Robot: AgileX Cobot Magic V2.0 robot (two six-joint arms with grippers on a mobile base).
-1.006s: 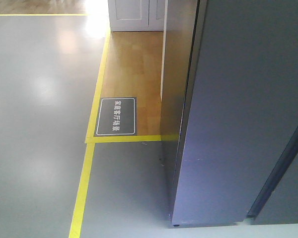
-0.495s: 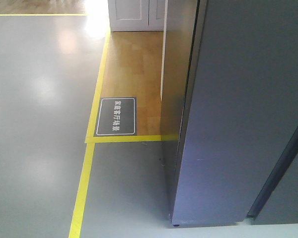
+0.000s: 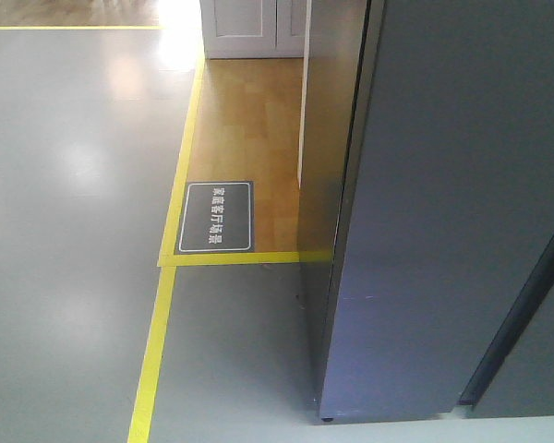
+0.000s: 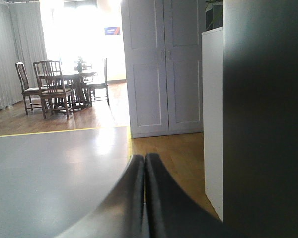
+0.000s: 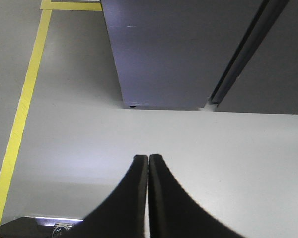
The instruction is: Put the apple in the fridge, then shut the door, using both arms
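Front view: dark grey fridge (image 3: 443, 212) fills the right side, seen from outside, door seam (image 3: 522, 305) a dark diagonal line at lower right, looks shut or nearly so; grey floor with yellow tape line (image 3: 152, 355) and a floor sign (image 3: 217, 216) to the left; no arm, no apple in sight. Left wrist view: left gripper (image 4: 144, 163) pressed together, nothing between the fingers, aimed past the fridge side toward a white cabinet (image 4: 161, 67) and a dining table (image 4: 74, 77) far off. Right wrist view: right gripper (image 5: 148, 161) also pinched together and empty, pointing down at the floor near the fridge base. Apple not visible in any view, location unknown. Judged step: very start or very end, can't tell which. If start, next calls for finding the apple and opening the door.
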